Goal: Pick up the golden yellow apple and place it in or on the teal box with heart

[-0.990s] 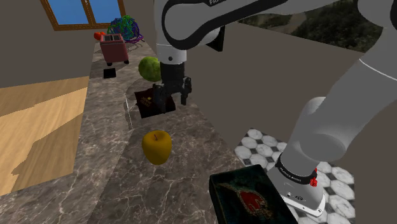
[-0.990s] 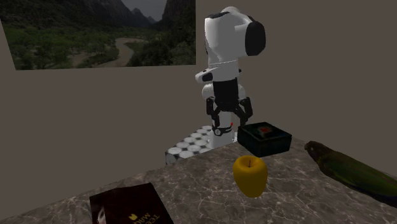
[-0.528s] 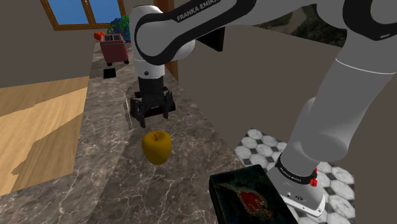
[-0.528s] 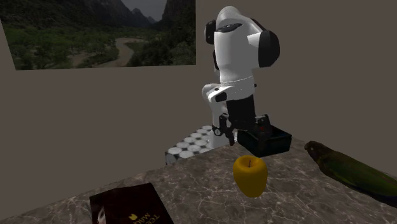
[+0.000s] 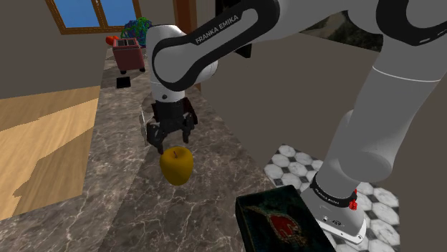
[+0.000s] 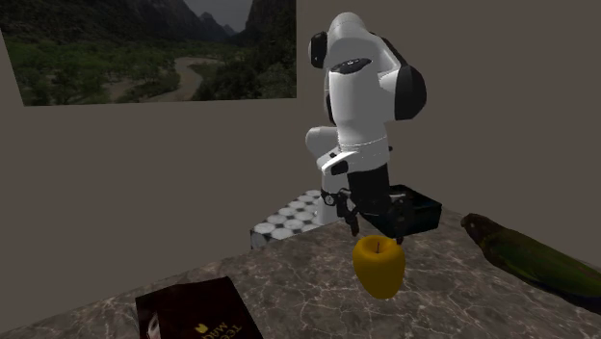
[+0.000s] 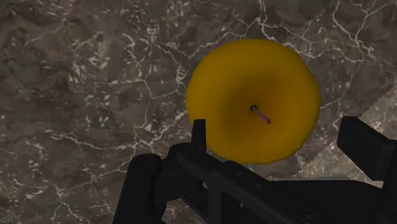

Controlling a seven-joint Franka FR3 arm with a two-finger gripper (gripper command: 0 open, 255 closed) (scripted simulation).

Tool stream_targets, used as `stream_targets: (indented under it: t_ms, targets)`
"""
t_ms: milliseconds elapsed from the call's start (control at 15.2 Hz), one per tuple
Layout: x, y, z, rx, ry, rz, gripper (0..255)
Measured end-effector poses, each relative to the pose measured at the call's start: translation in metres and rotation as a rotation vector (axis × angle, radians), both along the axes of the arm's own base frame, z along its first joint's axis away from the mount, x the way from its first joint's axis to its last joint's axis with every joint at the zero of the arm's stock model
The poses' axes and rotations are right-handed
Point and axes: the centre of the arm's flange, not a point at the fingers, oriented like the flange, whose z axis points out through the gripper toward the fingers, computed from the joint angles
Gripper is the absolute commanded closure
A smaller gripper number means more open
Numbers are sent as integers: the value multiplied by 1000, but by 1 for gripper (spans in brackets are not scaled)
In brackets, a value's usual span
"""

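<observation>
Nearest, at the lower right of the shoulder view, the teal box (image 5: 281,218) with its red heart lies at the end of the marble counter (image 5: 143,215). Beyond it, around mid-frame, the golden yellow apple (image 5: 176,165) stands stem up, well apart from the box. The gripper (image 5: 172,143) hangs just above the apple, fingers apart and touching nothing. From the wrist camera the apple sits nearer one finger than the other, so the arm would do best to centre over the stem, then lower until the pads bracket the widest part before closing. Far off, at the upper left, stands a red appliance (image 5: 129,54).
</observation>
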Motion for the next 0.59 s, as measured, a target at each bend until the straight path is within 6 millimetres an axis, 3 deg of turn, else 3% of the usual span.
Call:
stream_targets:
  t_ms: [330,396,594]
  targets:
    - [0,1,-1,0,0,0,0]
    - [0,1,-2,0,0,0,255]
    - [0,1,-2,0,0,0,255]
